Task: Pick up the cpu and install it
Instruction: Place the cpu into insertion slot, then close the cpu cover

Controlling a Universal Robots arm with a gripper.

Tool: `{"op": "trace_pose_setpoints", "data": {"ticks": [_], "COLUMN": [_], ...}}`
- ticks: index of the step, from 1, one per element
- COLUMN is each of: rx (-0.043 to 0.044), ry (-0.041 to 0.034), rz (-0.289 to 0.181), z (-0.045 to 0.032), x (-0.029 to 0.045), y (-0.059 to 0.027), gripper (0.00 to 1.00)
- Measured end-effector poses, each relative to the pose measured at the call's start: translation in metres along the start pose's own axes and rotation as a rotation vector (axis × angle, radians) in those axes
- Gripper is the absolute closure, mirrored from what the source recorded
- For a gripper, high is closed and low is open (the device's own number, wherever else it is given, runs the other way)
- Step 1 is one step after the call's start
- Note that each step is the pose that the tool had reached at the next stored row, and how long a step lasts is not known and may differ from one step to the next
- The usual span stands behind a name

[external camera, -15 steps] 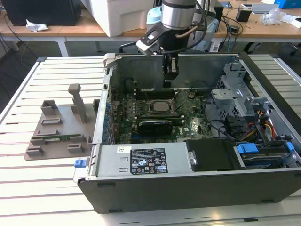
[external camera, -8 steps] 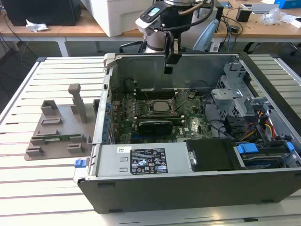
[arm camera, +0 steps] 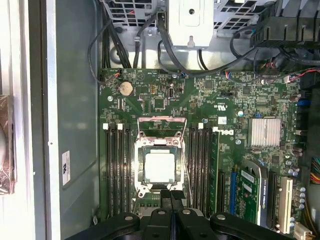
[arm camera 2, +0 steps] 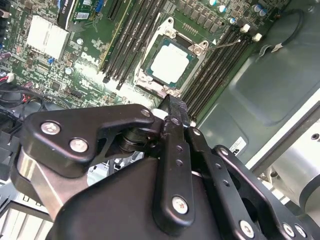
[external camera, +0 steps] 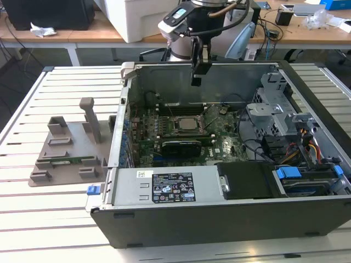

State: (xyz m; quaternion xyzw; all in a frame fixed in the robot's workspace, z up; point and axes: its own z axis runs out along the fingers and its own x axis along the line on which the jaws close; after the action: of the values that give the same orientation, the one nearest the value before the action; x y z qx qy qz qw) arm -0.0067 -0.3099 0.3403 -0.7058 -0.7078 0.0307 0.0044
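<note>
Nearest in the exterior view, the open case [external camera: 219,224] is lying on a slatted table [external camera: 55,208], with its power supply [external camera: 164,186] sitting along the front wall. A grey tray [external camera: 66,153] is resting just beside the case on the exterior view's left. Behind the power supply the green board [external camera: 222,145] is lying flat on the case floor. The cpu [external camera: 186,124] is sitting in the socket [external camera: 185,133] near the board's middle, silver top facing up. In both wrist views the cpu [arm camera: 159,167] [arm camera 2: 170,65] is lying square inside the socket's metal frame, with black memory slots [arm camera: 117,165] running along both sides. The gripper [external camera: 196,81] is hanging above the board, just past the cpu and clear of it. Its fingers [arm camera: 165,196] are pressing together with nothing between them, their tips pointing down over the socket's edge. Farthest back, a wooden desk [external camera: 82,35] is standing behind the table.
</note>
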Motion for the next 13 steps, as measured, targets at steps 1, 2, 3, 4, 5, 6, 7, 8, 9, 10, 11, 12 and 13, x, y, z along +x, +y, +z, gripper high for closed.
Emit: {"op": "trace_pose_setpoints", "data": {"ticks": [1, 2, 3, 4, 5, 6, 7, 8, 9, 10, 11, 12, 13], "rx": [0.0, 0.0, 0.0, 0.0, 0.0, 0.0001, 0.0, 0.0, 0.0, 0.0001, 0.0001, 0.0001, 0.0001], "ry": [-0.0001, 0.0, -0.0001, -0.0001, 0.0, -0.0001, 0.0, -0.0001, -0.0001, -0.0001, -0.0001, -0.0002, -0.0001], "rz": [0.0, 0.0, 0.0, 0.0, 0.0, 0.0, 0.0, 0.0, 0.0, 0.0, 0.0, 0.0, 0.0], "z": [0.0, 0.0, -0.0001, -0.0002, -0.0002, -0.0002, -0.0002, -0.0003, -0.0004, -0.0005, -0.0007, -0.001, -0.0015], "x": [0.0, 0.0, 0.0, 0.0, 0.0, 0.0, 0.0, 0.0, 0.0, 0.0, 0.0, -0.0001, -0.0001], "y": [0.0, 0.0, 0.0, 0.0, 0.0, 0.0, 0.0, 0.0003, 0.0022, 0.0048, 0.0069, 0.0137, 0.0229], "gripper": [0.89, 0.89, 0.89, 0.89, 0.89, 0.89, 0.89, 0.89, 0.89, 0.89, 0.89, 0.89, 0.89]}}
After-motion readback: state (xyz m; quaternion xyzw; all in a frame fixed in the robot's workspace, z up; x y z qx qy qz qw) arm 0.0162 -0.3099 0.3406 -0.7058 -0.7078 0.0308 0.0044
